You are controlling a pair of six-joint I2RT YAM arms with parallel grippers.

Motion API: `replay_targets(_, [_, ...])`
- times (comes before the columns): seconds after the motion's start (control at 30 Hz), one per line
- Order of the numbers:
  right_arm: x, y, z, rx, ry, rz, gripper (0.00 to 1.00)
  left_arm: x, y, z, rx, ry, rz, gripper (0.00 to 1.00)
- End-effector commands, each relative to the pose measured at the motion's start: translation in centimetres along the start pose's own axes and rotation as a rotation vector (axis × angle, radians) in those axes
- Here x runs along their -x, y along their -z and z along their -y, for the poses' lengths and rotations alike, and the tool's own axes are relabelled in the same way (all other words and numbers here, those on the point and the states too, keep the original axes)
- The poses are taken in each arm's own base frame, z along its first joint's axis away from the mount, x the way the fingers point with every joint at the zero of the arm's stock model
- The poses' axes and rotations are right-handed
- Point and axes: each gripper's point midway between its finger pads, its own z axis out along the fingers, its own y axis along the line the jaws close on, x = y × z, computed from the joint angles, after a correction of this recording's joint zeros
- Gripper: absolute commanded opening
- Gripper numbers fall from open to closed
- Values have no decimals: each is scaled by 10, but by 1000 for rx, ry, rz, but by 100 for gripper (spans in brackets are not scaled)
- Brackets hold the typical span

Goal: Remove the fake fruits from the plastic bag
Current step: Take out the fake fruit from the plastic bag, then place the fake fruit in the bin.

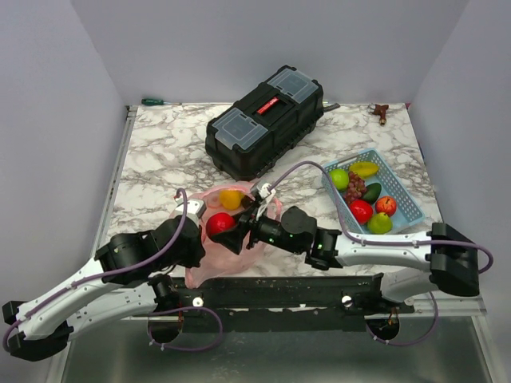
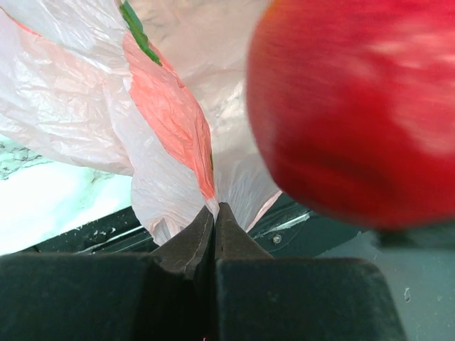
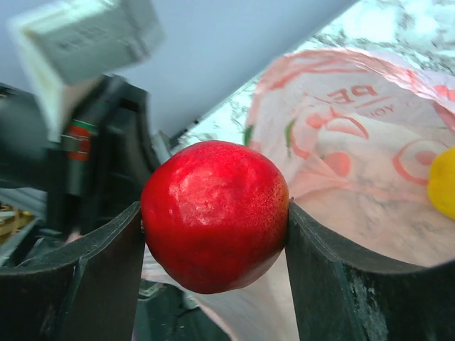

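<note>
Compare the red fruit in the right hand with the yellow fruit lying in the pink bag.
The red fruit is clamped between the right hand's fingers; the yellow fruit lies loose inside the plastic bag. The red fruit is held in the air above the bag, while the yellow fruit lies deeper in, toward the far side. They also differ in colour, red against yellow. Both are small, rounded and glossy.

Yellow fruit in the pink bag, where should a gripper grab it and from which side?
Grip the yellow fruit across its rounded middle, probably from above through the pink bag's open mouth; it lies uncovered there, and plastic walls block the sides.
</note>
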Motion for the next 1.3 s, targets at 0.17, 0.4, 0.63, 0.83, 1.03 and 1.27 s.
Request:
replay_targets(0.17, [84,53,-59,212,-100,172,1,5,-2,-4,13,2,40,0])
replay_targets(0.4, [149,91,-48,67,-6,275,1,8,5,-5,-18,32,88,0])
replay_targets(0.63, [174,146,64,-620,51,333,1,7,4,-4,-18,32,79,0])
replay_targets(0.83, [159,195,168,-1027,-2,291,1,6,2,-3,-15,20,66,0])
replay_targets(1.03, [126,246,286,-1247,-229,201,1,5,2,-2,-18,14,61,0])
replay_targets(1.27, [93,305,365,-1558,-363,191,1,8,5,-4,-21,24,88,0])
